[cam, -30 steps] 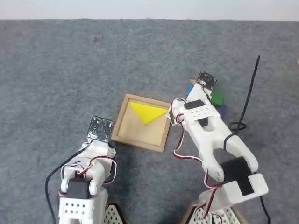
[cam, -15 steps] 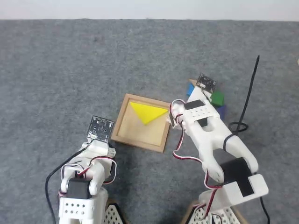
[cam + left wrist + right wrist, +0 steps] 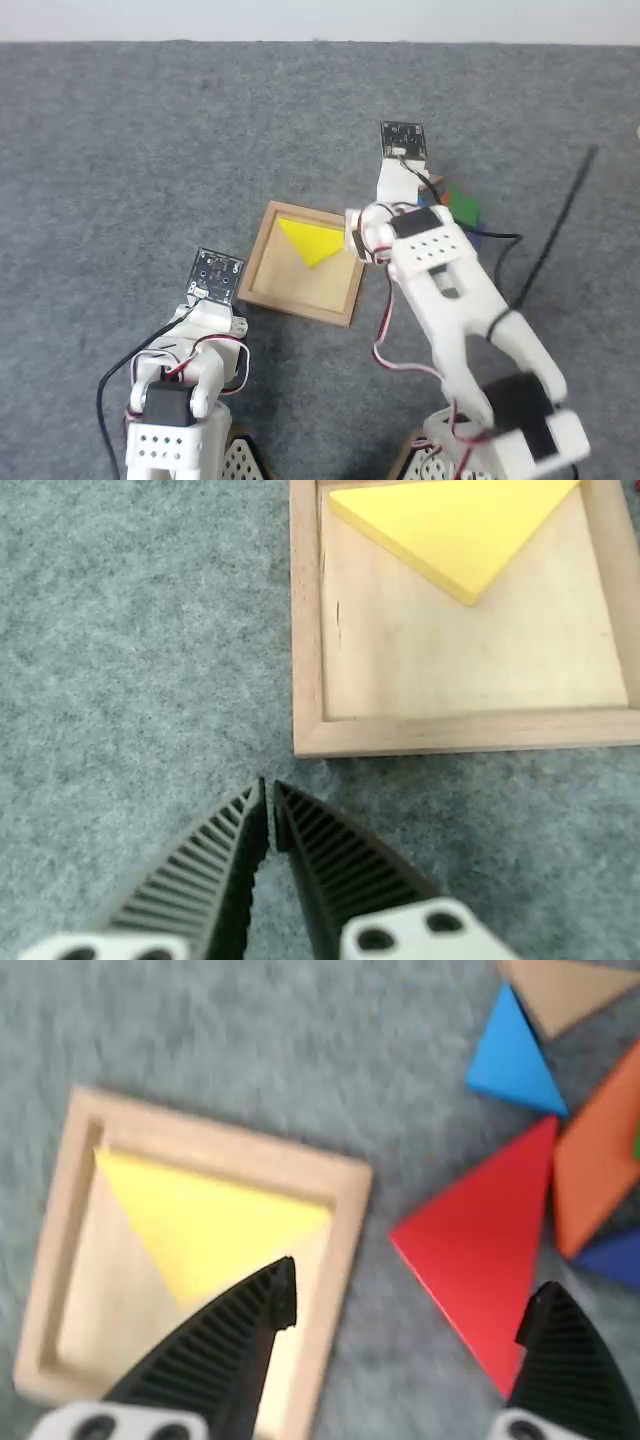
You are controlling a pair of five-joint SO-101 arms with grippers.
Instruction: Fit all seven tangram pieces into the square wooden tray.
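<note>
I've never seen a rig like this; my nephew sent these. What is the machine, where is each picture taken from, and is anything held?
These are two small robot arms on a grey mat. The high view looks down on the left arm and the right arm. The other two pictures come from cameras on each wrist. A square wooden tray holds one yellow triangle. Beside it lie loose pieces: a red triangle, a blue triangle, an orange piece. The left fingers are shut on nothing, near the tray's edge. The right fingers are open over the tray's rim and the red triangle, holding nothing.
</note>
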